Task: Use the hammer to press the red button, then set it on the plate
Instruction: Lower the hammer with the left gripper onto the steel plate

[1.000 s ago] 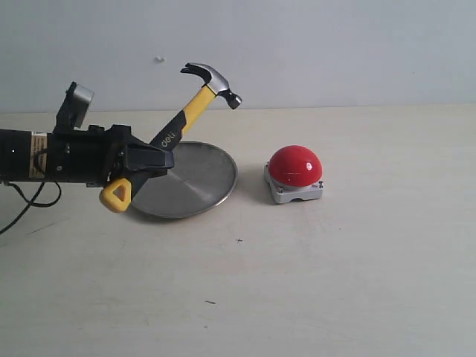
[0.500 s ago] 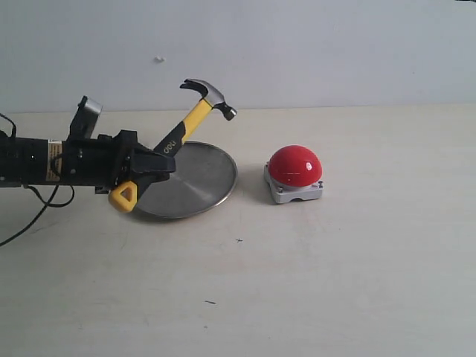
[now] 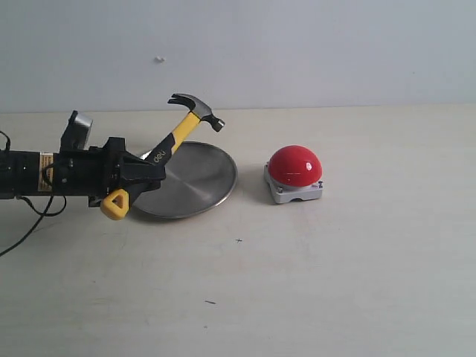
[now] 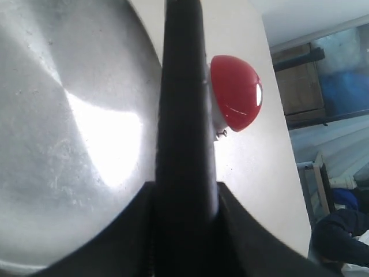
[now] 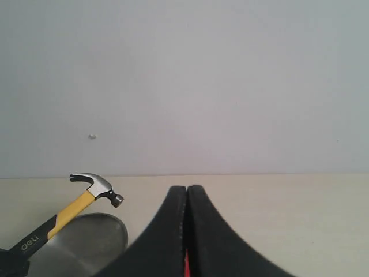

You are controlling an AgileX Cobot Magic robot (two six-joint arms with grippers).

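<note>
The pale surface (image 3: 312, 268) lies wide open in front of the plate and the red button, and off to the button's right too. The plate (image 3: 197, 186) sits left of centre. The red button (image 3: 295, 165) stands just to its right, with a narrow strip of bare surface between the plate's rim and the button's grey base. Behind both is a plain wall (image 3: 297, 52).

The left arm reaches in low and nearly level, cut off by the left edge of the exterior view, its claw (image 3: 141, 172) at the plate's near-left rim. The claw is clenched on the hammer (image 3: 172, 140) low on the handle. The yellow loop hangs below it, outside the rim. The handle slants up and right over the plate, the steel head in the air, well short of the button.

From the left wrist the handle is only a dark bar, hiding part of the button's base. The right claw (image 5: 186, 231) shows only in its own camera, fingers pressed together. A red sliver low between them may be the button.
</note>
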